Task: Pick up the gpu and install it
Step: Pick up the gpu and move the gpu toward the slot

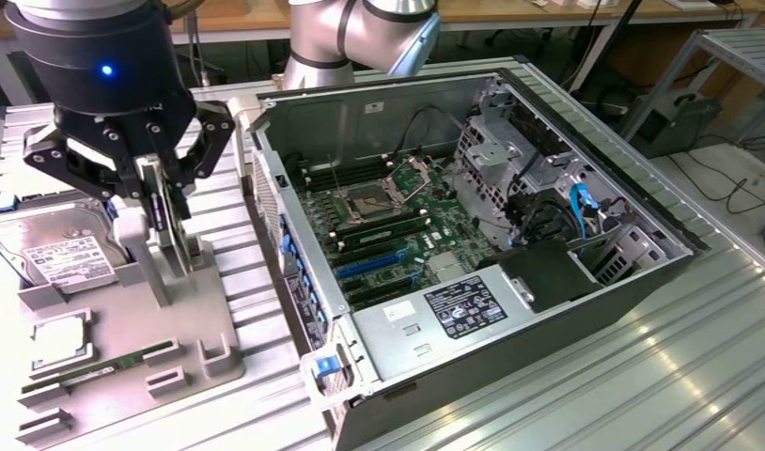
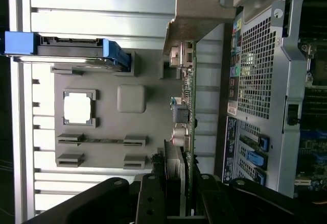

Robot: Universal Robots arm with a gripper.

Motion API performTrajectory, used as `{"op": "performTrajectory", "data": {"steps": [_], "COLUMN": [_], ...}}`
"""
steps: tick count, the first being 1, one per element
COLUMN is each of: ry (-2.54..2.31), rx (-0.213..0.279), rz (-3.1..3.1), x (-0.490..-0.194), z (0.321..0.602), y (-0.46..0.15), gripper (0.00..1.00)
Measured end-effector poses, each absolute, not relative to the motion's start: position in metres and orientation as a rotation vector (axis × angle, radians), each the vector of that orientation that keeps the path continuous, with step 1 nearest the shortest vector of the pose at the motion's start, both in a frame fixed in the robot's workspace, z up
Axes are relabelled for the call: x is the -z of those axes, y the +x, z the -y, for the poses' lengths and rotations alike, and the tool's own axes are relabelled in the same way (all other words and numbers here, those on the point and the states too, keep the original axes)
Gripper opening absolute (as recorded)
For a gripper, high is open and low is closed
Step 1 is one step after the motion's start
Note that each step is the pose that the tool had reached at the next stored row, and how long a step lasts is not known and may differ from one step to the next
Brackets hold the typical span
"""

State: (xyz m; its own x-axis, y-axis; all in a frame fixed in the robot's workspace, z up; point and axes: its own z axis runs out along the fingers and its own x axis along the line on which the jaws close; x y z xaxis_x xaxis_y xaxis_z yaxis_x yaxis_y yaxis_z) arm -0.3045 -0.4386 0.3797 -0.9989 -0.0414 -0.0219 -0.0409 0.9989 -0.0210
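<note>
Jaw state: clenched. My gripper grasps one gpu, with one finger on each flat face of the card. The card hangs on edge below my fingertips. In the wrist view the same gpu runs edge-on out from between my two black fingers. Its heat sink sits nearest the jaws and its pale metal bracket is at the far end.

Location of the gpu: over the grey parts fixture, to the exterior view's left of the open computer case and well apart from the motherboard. The lower end of the card reaches down toward the fixture surface. I cannot tell whether it touches a holder there.

Fixture contents, counted:
- One hard drive with a white label, at the side away from the case.
- One processor, flat in a square pocket.
- One green RAM stick, spanning one pair of slotted supports. There are four supports in all, in two pairs.

Case, counted: one, lying on its side with the panel off, on the ribbed aluminium table. Inside is one motherboard carrying one processor socket and blue expansion slots.
</note>
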Motion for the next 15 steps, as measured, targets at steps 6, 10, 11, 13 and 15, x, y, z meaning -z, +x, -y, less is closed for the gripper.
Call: {"op": "performTrajectory", "data": {"steps": [6,10,11,13,15], "ry": [-0.064,-0.064,-0.064,-0.064,-0.064], "rx": [0.032,0.032,0.032,0.032,0.032], "rz": [-3.119,-3.119,-3.119,-3.12,-3.12], "x": [-0.39,-0.404,-0.407,-0.412,-0.415], "z": [0.439,0.439,0.439,0.439,0.439], "y": [-0.304,-0.304,-0.304,-0.304,-0.304], "gripper": [0.28,0.28,0.28,0.28,0.28]}}
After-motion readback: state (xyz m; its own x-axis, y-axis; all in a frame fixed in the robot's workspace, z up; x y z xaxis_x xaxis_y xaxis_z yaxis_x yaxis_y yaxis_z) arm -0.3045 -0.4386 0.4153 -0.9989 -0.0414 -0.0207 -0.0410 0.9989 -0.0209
